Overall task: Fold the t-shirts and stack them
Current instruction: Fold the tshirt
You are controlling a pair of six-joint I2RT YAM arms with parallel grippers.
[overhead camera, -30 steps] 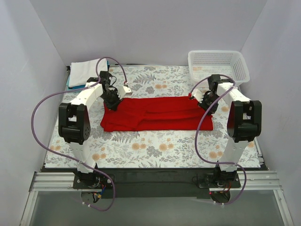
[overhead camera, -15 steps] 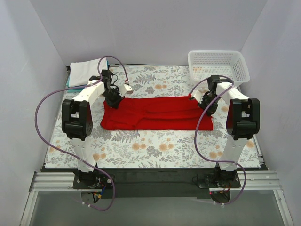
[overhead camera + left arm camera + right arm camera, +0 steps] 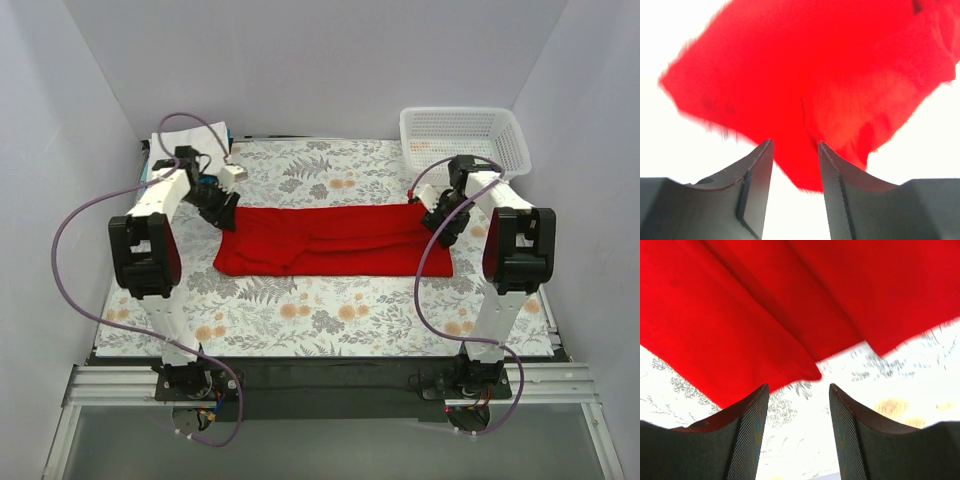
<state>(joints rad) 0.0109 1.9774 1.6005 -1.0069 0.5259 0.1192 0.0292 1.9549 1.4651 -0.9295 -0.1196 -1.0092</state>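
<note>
- White mesh basket (image 3: 455, 112): stands at the far right corner of the table. Only its own lattice floor and walls show inside.
- Red t-shirt (image 3: 330, 240): lies outside the basket as a long folded band across the middle of the floral tablecloth (image 3: 330, 310).
- Folded white cloth (image 3: 185, 148): sits at the far left corner on a blue layer (image 3: 148, 178). So little of that layer shows that I cannot tell what it is.
- Left gripper (image 3: 795, 145): released, fingers parted and grasping nothing. It is by the shirt's left end, whose near corner shows beyond the gap between them.
- Right gripper (image 3: 798, 387): also released, poised over the shirt's right end. Folded edges and printed leaves are visible between its fingers.
- Hard to make out: in the left wrist view everything around the shirt is bleached white. From above, the wrist housings cover both sets of fingertips.
</note>
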